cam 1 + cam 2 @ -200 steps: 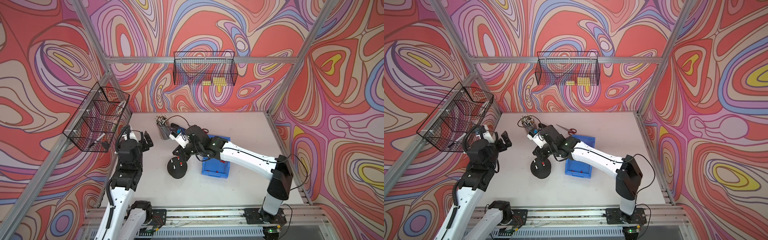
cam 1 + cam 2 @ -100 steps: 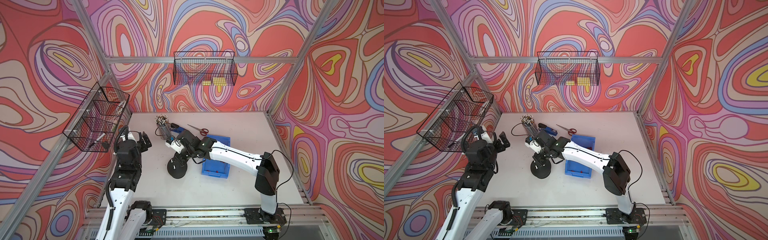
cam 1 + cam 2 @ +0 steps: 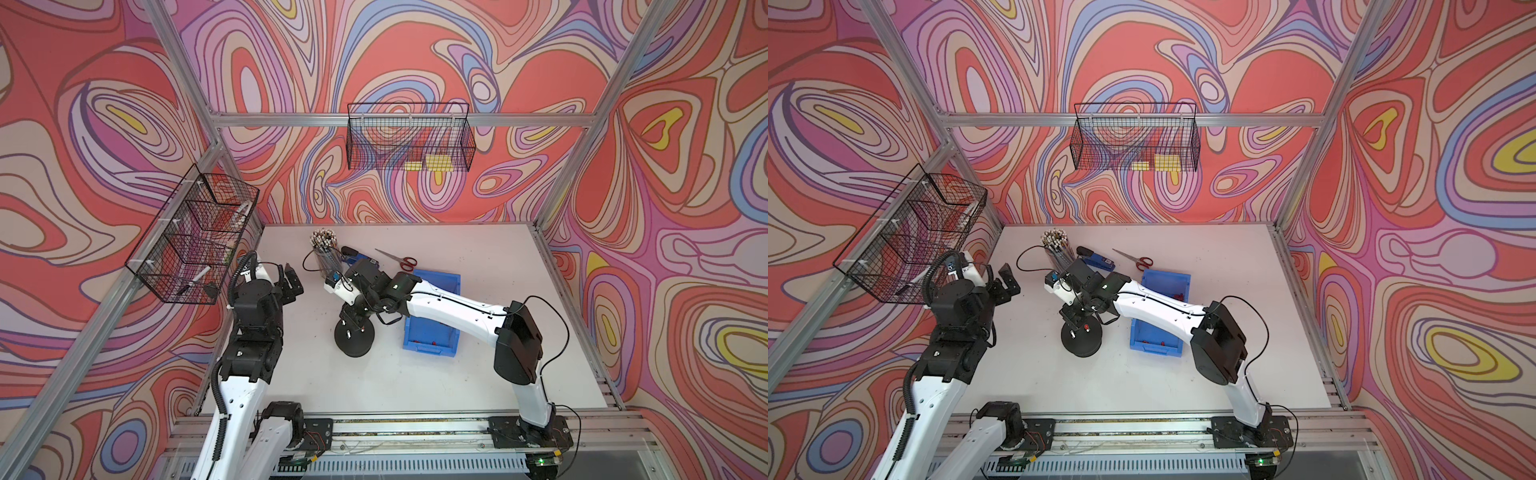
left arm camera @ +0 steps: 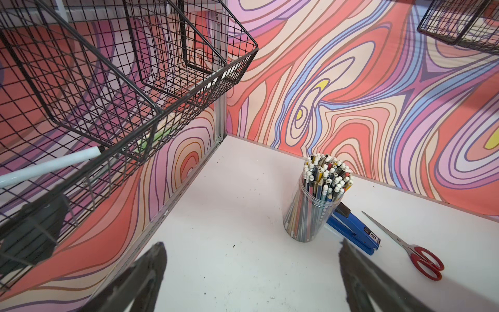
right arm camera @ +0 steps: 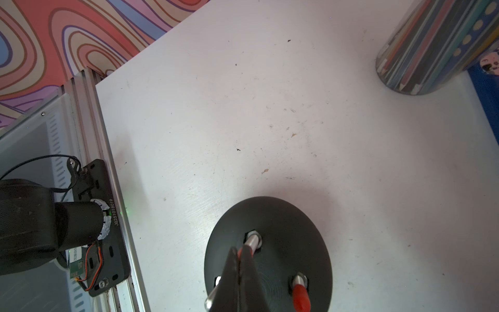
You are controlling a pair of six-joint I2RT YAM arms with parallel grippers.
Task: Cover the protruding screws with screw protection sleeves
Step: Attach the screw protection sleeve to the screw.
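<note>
Swirling red, pink, lilac and blue walls (image 3: 124,104) close three sides, braced by a silvery metal frame (image 3: 332,119). A black wire basket (image 3: 409,137) hangs at the back and a second basket (image 3: 195,241) at the left. The white worktop (image 3: 457,374) (scuffed, dark-speckled) is evenly lit.

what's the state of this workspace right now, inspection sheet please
surface: white tabletop, small dark specks
job's things: black round base with silvery metal studs; one wears a fitted red plastic sleeve, one bare stud beside the gripper; loose red sleeves in blue plastic bin
clutter: clear jar of pencils, blue stapler, red-handled scissors, toward the back wall
grippers: left gripper open, holding nothing; right gripper shut on the held red sleeve, atop a stud
cables: black cable loops beside the jar
surroundings: black wire basket on back wall, another on side wall; swirl-patterned walls
</note>
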